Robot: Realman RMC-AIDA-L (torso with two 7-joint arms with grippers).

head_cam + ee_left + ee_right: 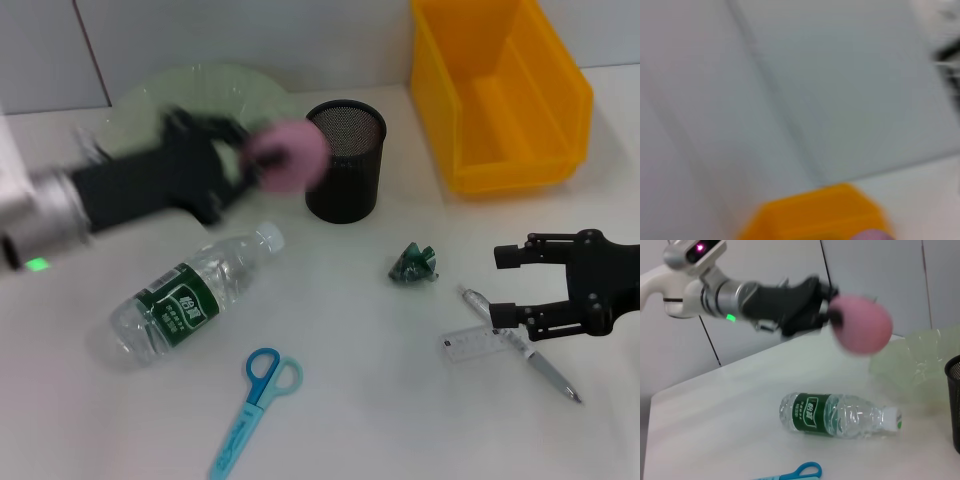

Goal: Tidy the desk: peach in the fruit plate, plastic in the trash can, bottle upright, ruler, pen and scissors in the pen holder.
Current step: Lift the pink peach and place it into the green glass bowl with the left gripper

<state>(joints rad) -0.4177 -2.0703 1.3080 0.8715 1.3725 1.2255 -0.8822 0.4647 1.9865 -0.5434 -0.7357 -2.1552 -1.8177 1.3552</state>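
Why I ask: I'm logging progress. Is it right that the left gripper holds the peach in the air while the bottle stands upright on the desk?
Not quite. The left gripper does hold the peach in the air, but the bottle lies on its side on the desk, as the head and right wrist views show.

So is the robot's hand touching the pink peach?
Touching. In the right wrist view, the left gripper is shut on the peach, carrying it above the table, over the lying bottle.
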